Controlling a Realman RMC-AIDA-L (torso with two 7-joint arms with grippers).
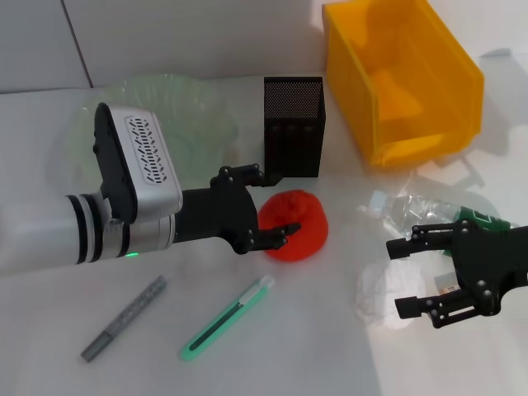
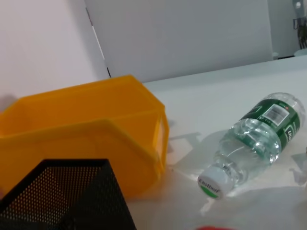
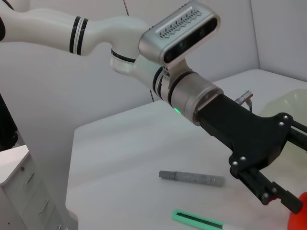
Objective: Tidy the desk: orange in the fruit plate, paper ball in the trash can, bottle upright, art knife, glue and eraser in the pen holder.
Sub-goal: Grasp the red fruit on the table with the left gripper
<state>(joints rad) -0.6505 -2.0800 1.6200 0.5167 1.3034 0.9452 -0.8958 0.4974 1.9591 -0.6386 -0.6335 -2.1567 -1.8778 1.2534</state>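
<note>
Left hand (image 1: pixel 266 208) at the centre of the head view, reaching in from nine o'clock, fingers spread wide around the orange (image 1: pixel 295 224); one fingertip (image 1: pixel 290 230) lying against the fruit's near side, the other above it at its eleven o'clock edge. Not yet closed on it, so nothing truly held. Orange resting on the white table (image 1: pixel 313 346), just below the black mesh pen holder (image 1: pixel 294 125).

Right hand (image 1: pixel 406 276) low at four o'clock in the head view, open wide and empty, poised over the white paper ball (image 1: pixel 378 299) without visibly touching it. Clear bottle (image 1: pixel 417 206) with a green label lying on its side just above that hand, cap toward nine o'clock; same bottle (image 2: pixel 254 139) plain in the left wrist view, flat on the table beside the yellow bin (image 2: pixel 91 129).

Yellow bin (image 1: pixel 404 78) at one o'clock, just right of the pen holder. Pale green fruit plate (image 1: pixel 186 115) at eleven o'clock, partly hidden by the left arm, nothing seen in its visible part. Green art knife (image 1: pixel 227 318) at six o'clock on the table, lying diagonally; grey glue stick (image 1: pixel 124 318) to its nine o'clock, also diagonal, well apart from the pen holder. Both visible too in the right wrist view: glue stick (image 3: pixel 192 178) and art knife (image 3: pixel 199 221) beneath the left arm.
</note>
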